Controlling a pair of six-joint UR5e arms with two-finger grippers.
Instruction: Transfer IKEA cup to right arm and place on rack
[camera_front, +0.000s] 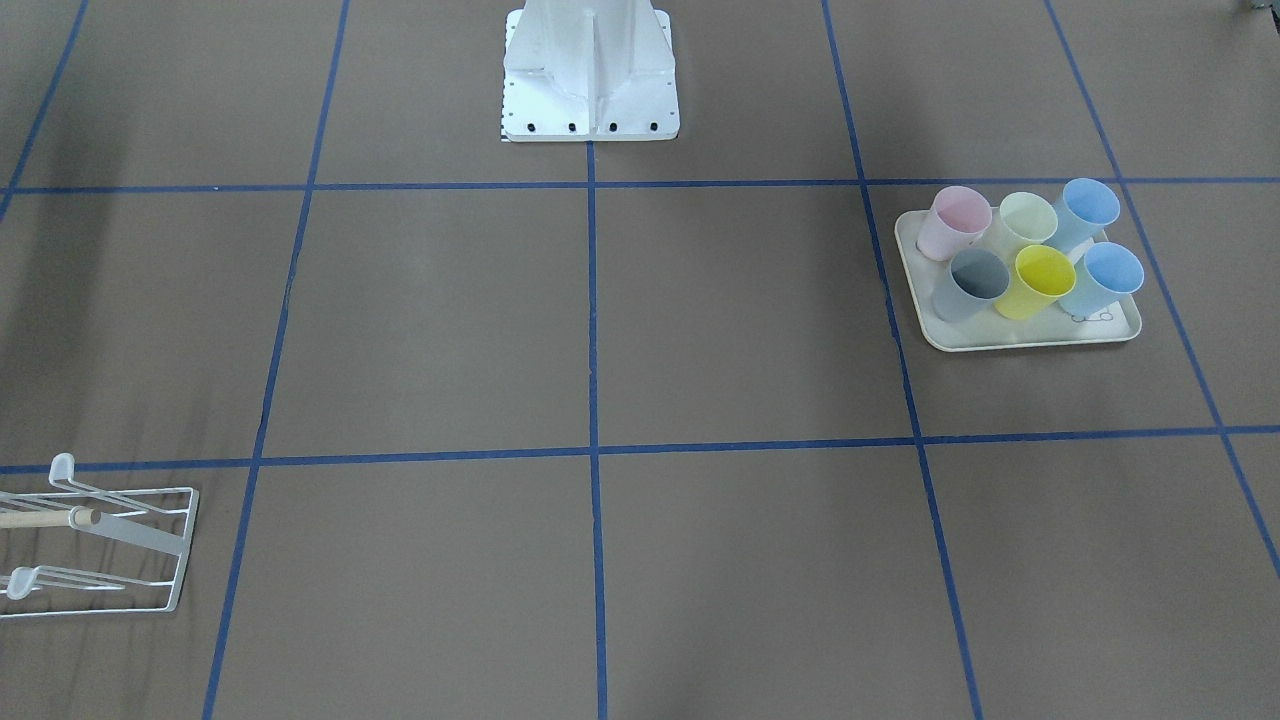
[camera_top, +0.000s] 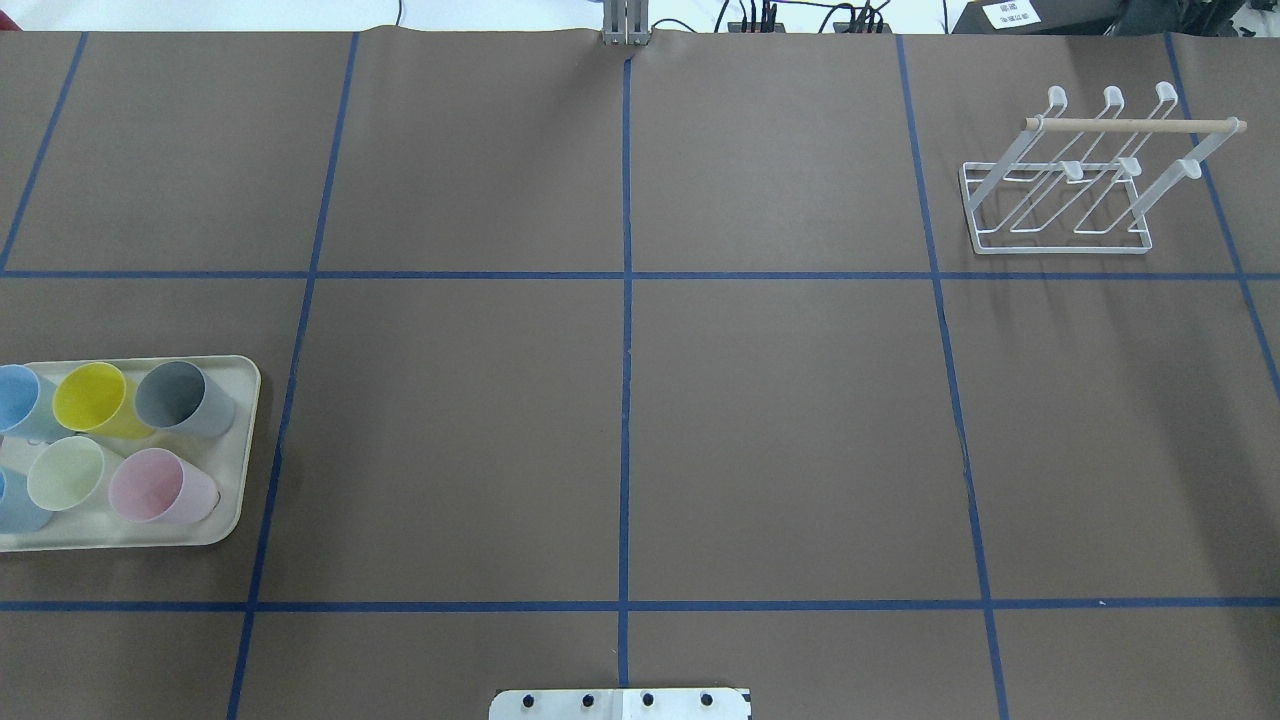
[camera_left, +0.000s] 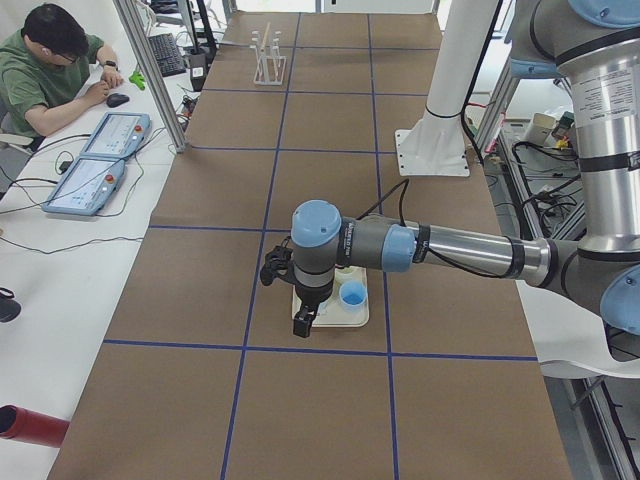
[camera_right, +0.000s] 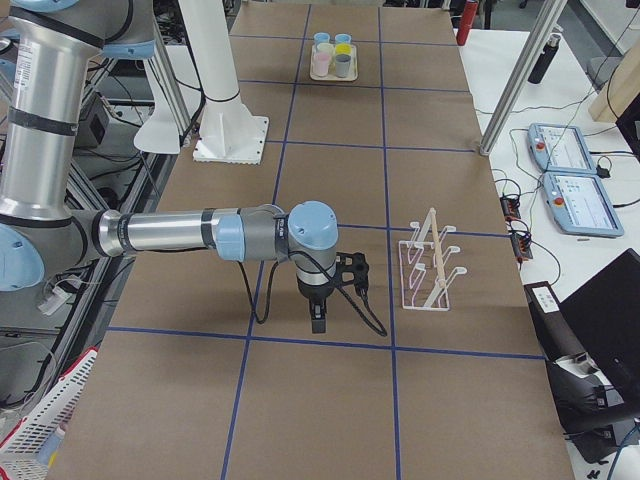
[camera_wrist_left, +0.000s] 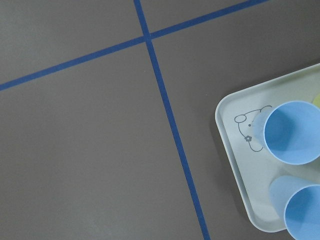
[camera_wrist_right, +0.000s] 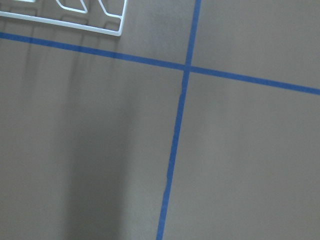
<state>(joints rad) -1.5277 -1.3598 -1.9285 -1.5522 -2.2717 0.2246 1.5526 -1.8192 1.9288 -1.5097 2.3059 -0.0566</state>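
Though finger spread cannot be told for either, left gripper (camera_left: 303, 322) hangs over tray (camera_front: 1010, 343) edge, centre of left side view. Right gripper (camera_right: 319, 318) hangs just left of rack (camera_top: 1130, 125). Six cups (camera_front: 1043, 280) upright on tray, well apart from rack.

Table (camera_top: 780, 430): brown, blue tape grid. Left edge: cream tray (camera_top: 245, 440) holding six upright cups (camera_top: 90, 398). Far right: white wire rack (camera_top: 1060, 215) with wooden dowel (camera_top: 1130, 125).
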